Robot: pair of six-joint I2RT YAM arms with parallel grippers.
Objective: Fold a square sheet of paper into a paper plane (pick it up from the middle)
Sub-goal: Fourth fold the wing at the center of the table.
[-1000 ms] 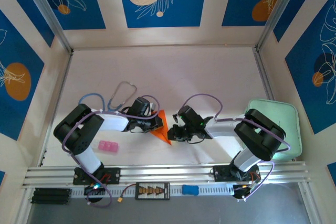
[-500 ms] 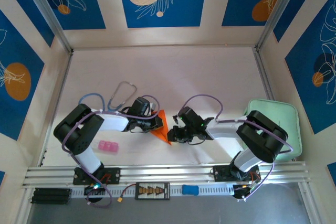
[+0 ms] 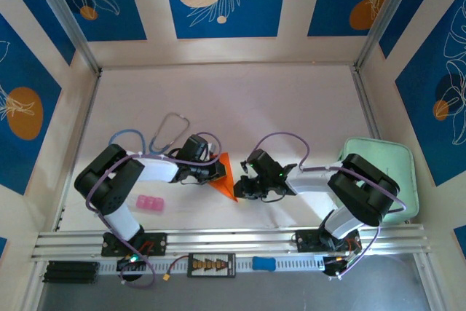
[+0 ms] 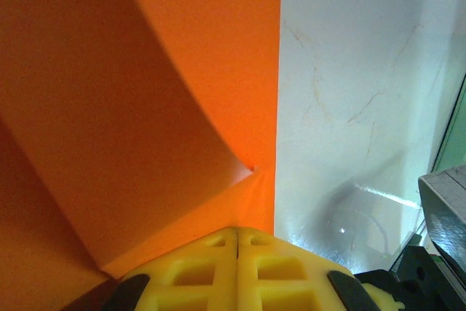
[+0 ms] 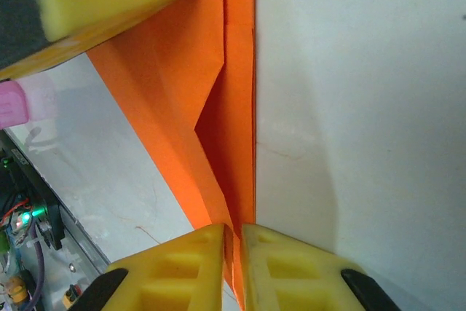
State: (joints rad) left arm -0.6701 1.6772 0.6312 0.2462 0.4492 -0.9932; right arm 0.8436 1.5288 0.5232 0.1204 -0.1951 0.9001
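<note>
Left gripper (image 4: 237, 234) opposite right gripper (image 5: 233, 228), paper (image 4: 138, 85) between

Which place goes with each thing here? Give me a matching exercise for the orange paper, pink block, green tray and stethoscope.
Things:
1 orange paper
2 pink block
3 green tray
4 stethoscope

Places:
A at the right edge of the table
B clamped by the left gripper and the right gripper
C left half of the table, farther back
D left half of the table, nearer the front edge

Pairs: 1-B; 2-D; 3-A; 4-C
</note>
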